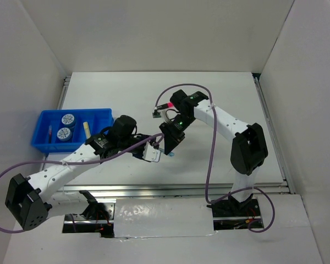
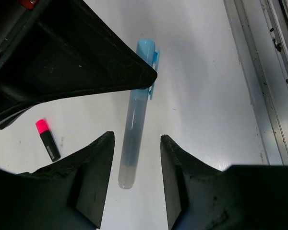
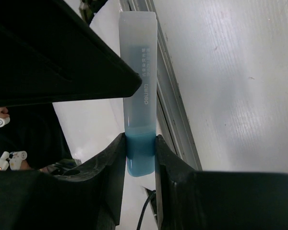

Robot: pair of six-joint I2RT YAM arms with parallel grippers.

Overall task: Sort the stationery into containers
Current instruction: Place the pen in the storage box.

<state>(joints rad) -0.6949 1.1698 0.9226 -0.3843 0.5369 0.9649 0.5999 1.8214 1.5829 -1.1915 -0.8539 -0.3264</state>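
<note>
A light blue marker [image 3: 139,72] hangs in the air, with my right gripper [image 3: 140,143] shut on its blue cap end. My left gripper [image 2: 137,143] is open, its fingers either side of the marker's [image 2: 133,129] clear end with a gap on both sides. In the top view both grippers meet mid-table, the left one [image 1: 157,153] beside the right one [image 1: 170,144]. A pink marker [image 2: 47,139] lies on the table. The blue tray [image 1: 41,144] at the left holds two blue-white rolls [image 1: 69,119], a pale yellow marker [image 1: 86,131] and a red pen [image 1: 49,132].
White walls enclose the table on three sides. A metal rail [image 1: 170,188] runs along the near table edge. A purple cable [image 1: 211,148] loops from the right arm down toward its base.
</note>
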